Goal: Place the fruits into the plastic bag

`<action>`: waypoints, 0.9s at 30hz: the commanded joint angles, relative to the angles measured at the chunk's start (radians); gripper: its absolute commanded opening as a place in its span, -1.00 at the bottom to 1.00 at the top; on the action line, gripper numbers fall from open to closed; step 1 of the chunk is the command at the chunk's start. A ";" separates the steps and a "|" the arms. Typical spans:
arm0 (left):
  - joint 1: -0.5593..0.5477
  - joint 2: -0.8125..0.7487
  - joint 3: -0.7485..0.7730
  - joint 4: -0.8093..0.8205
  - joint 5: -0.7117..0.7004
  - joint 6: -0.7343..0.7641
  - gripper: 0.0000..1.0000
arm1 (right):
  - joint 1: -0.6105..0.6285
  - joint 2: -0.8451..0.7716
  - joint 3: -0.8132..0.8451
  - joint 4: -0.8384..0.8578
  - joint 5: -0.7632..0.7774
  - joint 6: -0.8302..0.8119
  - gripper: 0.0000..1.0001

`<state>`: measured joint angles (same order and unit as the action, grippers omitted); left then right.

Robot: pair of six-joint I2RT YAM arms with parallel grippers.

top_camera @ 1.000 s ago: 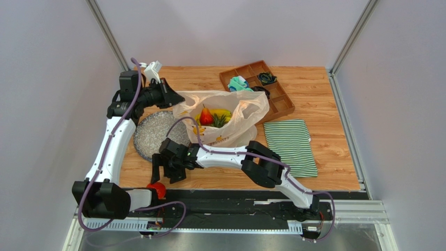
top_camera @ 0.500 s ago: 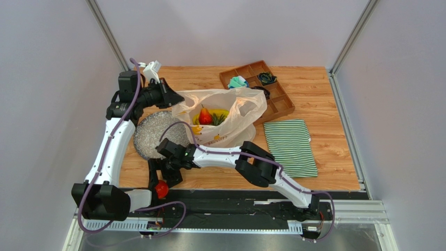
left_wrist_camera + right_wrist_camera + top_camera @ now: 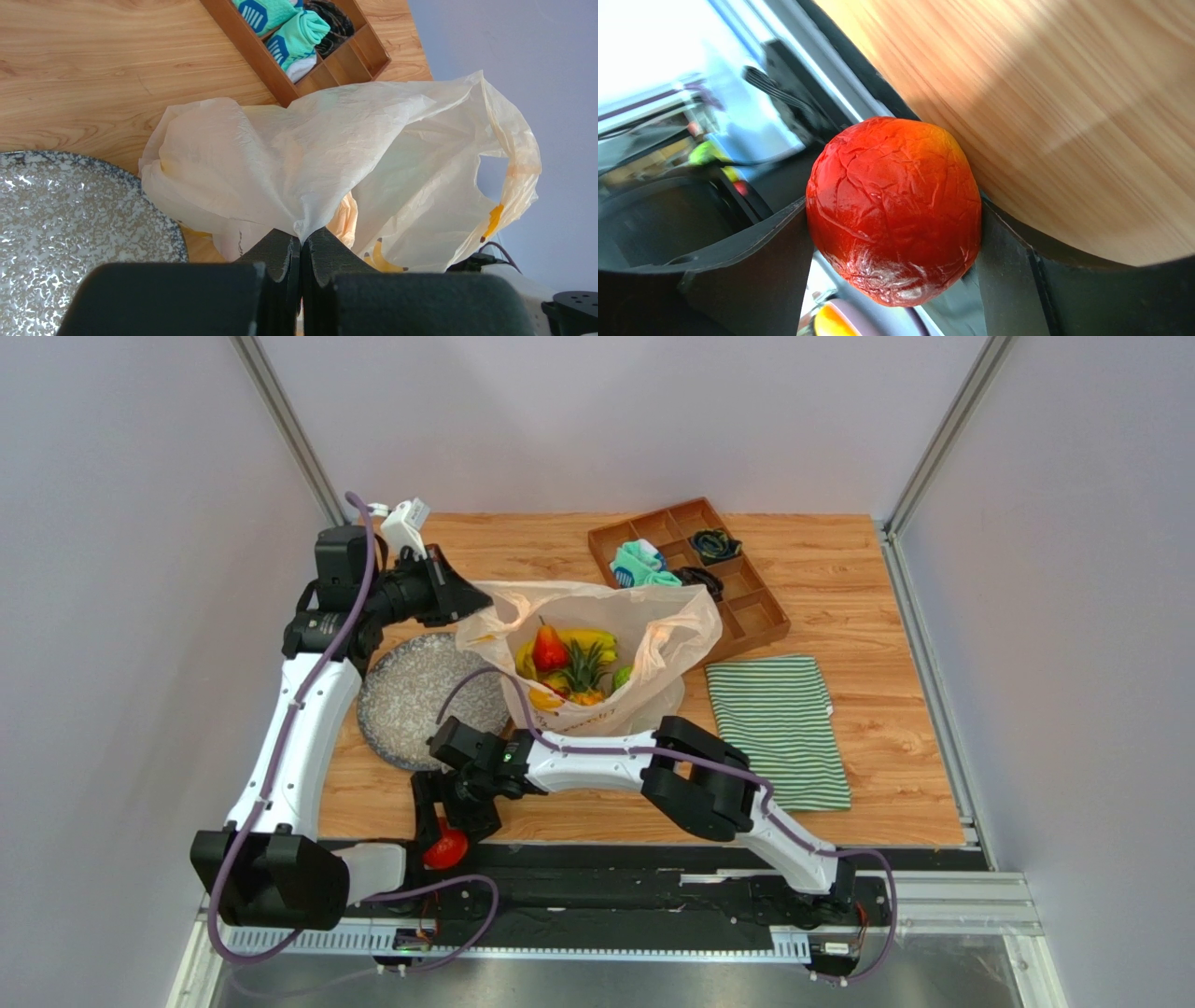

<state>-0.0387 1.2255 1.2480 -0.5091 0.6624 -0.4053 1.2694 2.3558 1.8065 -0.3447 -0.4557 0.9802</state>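
The plastic bag (image 3: 659, 637) lies mid-table with its mouth held up. My left gripper (image 3: 470, 602) is shut on the bag's left rim, and in the left wrist view the film (image 3: 316, 154) is pinched between the jaws (image 3: 302, 241). Inside the bag I see a red pear-shaped fruit (image 3: 550, 651), a pineapple (image 3: 586, 672) and a yellow banana (image 3: 596, 637). At the table's near edge, by the black rail, a red round fruit (image 3: 446, 849) sits in my right gripper (image 3: 441, 837). In the right wrist view both fingers press the fruit's (image 3: 892, 210) sides.
A speckled grey plate (image 3: 414, 693) lies left of the bag, under the left arm. A wooden divided tray (image 3: 730, 581) with teal cloth (image 3: 641, 560) and dark bundles stands at the back right. A green-and-white striped cloth (image 3: 779, 728) lies right of the bag.
My right gripper slid toward the near edge onto the red round fruit and its jaws narrowed onto it. The bag's mouth shifted a little; the left gripper kept its hold.
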 commanded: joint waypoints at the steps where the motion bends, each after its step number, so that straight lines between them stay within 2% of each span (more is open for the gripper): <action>1: 0.011 -0.040 -0.001 0.030 0.000 0.010 -1.00 | -0.004 -0.209 -0.093 -0.017 0.173 -0.081 -0.21; 5: 0.017 -0.060 -0.002 0.030 -0.021 0.017 -1.00 | -0.016 -0.356 -0.159 -0.016 0.322 -0.141 -0.26; 14: 0.023 -0.058 -0.002 0.020 -0.053 0.031 -1.00 | -0.010 -0.670 -0.265 -0.069 0.428 -0.330 -0.26; 19: 0.023 -0.055 -0.005 0.023 -0.049 0.026 -1.00 | -0.037 -0.861 -0.250 -0.126 0.541 -0.478 -0.26; 23: 0.023 -0.044 -0.012 0.041 -0.012 0.019 -1.00 | -0.171 -0.921 -0.205 -0.200 0.525 -0.491 -0.29; 24: 0.023 -0.044 -0.015 0.046 -0.006 0.014 -1.00 | -0.236 -0.926 -0.205 -0.209 0.520 -0.488 -0.30; 27: 0.023 -0.038 -0.019 0.058 0.011 0.013 -1.00 | -0.344 -0.893 -0.171 -0.289 0.521 -0.492 -0.31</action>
<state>-0.0242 1.1927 1.2346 -0.5125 0.6304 -0.3985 1.0622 1.4410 1.5856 -0.5171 0.0216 0.5343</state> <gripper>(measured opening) 0.008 0.763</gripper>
